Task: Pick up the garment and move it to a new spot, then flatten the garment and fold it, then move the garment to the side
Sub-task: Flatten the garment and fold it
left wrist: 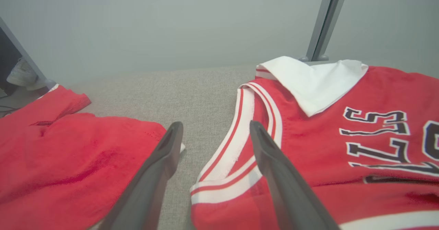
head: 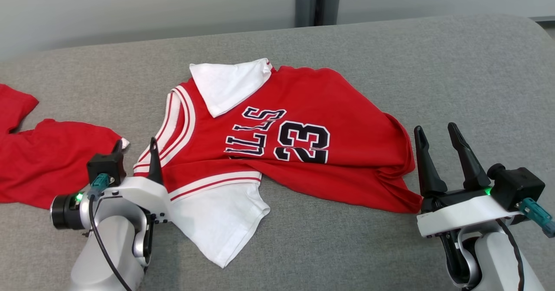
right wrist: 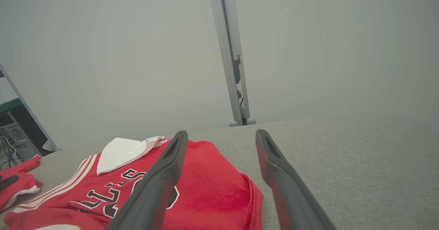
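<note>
I see both claws released — left gripper point(left wrist: 216, 127) by jersey point(left wrist: 308, 147) trim; head view adds right gripper point(head: 435, 129) near hem.

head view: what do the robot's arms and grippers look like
Both arms are pale grey-white with rounded shells. The left gripper and right gripper each have two long, dark, tapering jaws, a black boxy camera block with a teal connector, a black cable and a green light.

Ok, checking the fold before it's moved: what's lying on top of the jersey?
One white sleeve lies folded over the red jersey, beside the striped armhole. The fabric beneath that sleeve is covered, so how it lies there cannot be seen.
</note>
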You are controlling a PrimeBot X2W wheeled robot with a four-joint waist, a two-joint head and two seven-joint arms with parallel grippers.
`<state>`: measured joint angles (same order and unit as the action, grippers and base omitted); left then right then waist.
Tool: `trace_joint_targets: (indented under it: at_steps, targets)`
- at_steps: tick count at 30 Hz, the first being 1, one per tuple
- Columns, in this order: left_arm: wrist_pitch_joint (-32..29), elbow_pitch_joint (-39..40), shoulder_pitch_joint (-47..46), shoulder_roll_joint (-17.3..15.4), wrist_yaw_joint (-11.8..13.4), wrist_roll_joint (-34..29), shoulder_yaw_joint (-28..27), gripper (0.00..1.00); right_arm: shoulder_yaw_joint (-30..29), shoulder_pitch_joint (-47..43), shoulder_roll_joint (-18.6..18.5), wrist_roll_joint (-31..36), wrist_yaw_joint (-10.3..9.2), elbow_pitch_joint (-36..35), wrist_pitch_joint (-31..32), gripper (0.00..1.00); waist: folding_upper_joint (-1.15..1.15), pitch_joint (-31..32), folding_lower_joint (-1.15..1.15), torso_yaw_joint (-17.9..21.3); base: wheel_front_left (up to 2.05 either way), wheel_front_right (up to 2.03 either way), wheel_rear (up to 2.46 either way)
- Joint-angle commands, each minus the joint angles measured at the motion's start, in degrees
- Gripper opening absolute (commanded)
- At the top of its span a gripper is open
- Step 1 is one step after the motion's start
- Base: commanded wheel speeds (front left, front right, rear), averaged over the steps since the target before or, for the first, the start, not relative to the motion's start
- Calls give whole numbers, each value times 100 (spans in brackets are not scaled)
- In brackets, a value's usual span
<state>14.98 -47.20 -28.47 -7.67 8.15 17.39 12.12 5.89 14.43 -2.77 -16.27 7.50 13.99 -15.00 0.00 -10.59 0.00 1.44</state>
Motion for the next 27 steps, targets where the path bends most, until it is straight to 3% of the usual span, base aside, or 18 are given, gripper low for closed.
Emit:
trace_joint_targets:
  at_steps: [1, 10, 17, 20, 27]
  targets:
    - [23, 238, 87, 16, 2, -30, -10, 100, -17, -46, -26, -29, -2, 18, -30, 100, 0, 46, 0, -72, 0, 0, 0]
    - [23, 1192, 689, 185, -22, -100, 35, 100, -53, -102, -27, -20, -2, -10, -30, 100, 0, 151, 0, -249, 0, 0, 0]
    - [-31, 1320, 1245, 334, -67, 20, 247, 100, -16, -169, -26, 21, -2, 24, -30, 100, 0, 199, 0, -404, 0, 0, 0]
    - [-350, 1249, 1409, 393, -282, 257, 374, 100, 15, -146, -27, 25, -2, 42, -30, 100, 0, 210, 0, -425, 0, 0, 0]
    - [-635, 1304, 1578, 422, -40, 400, 443, 100, 18, -156, -26, -2, -2, 48, -30, 100, 0, 196, 0, -435, 0, 0, 0]
